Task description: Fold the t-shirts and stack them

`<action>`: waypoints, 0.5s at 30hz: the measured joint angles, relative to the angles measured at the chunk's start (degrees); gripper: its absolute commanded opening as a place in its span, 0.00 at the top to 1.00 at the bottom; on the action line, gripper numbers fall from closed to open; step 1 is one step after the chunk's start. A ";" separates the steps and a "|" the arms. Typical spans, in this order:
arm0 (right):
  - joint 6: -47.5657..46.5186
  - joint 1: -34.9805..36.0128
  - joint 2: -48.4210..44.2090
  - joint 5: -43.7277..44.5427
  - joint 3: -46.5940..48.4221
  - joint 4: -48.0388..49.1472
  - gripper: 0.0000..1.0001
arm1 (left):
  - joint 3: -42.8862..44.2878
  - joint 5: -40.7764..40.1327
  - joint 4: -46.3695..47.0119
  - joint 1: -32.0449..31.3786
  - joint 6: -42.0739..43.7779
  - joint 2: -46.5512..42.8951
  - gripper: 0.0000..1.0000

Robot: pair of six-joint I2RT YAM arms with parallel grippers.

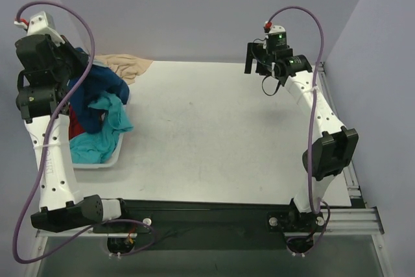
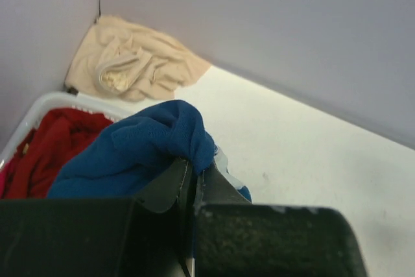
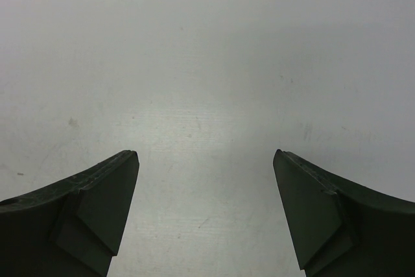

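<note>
- Left jaws: pressed together, pinching a fold of the navy t-shirt (image 2: pixel 142 147). This is seen at lower centre of the left wrist view, where the cloth bunches above the jaw tips.
- Navy t-shirt: in the overhead view it is at the upper left of the frame, held up beside the left arm (image 1: pixel 52 160). It drapes down onto the pile in the basket (image 1: pixel 107 160).
- Turquoise t-shirt (image 1: pixel 107 128): at the left of the overhead frame, below the navy one, spilling over the basket's right rim.
- Red t-shirt (image 2: pixel 58 141): lies inside the basket, lower left of the left wrist view.
- Basket: white, standing on the bench (image 1: pixel 214 128) at its left edge.
- Beige cloth (image 2: pixel 136 63): crumpled in the bench's corner against the wall, just beyond the basket.
- Right jaws: spread wide and gripping nothing, over bare bench. The right arm (image 1: pixel 311 108) reaches to the upper right of the overhead frame.
</note>
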 measured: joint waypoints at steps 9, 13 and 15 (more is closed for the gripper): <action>0.02 0.00 0.52 0.13 1.16 -0.02 0.11 | 8.26 -2.86 1.38 0.00 1.97 1.07 1.00; 0.07 0.00 0.55 0.13 1.16 -0.04 0.11 | 11.32 -4.98 1.40 0.02 2.05 3.48 1.00; 0.09 0.00 0.57 0.15 1.16 -0.04 0.11 | 13.16 -4.33 1.46 -0.02 1.81 5.05 1.00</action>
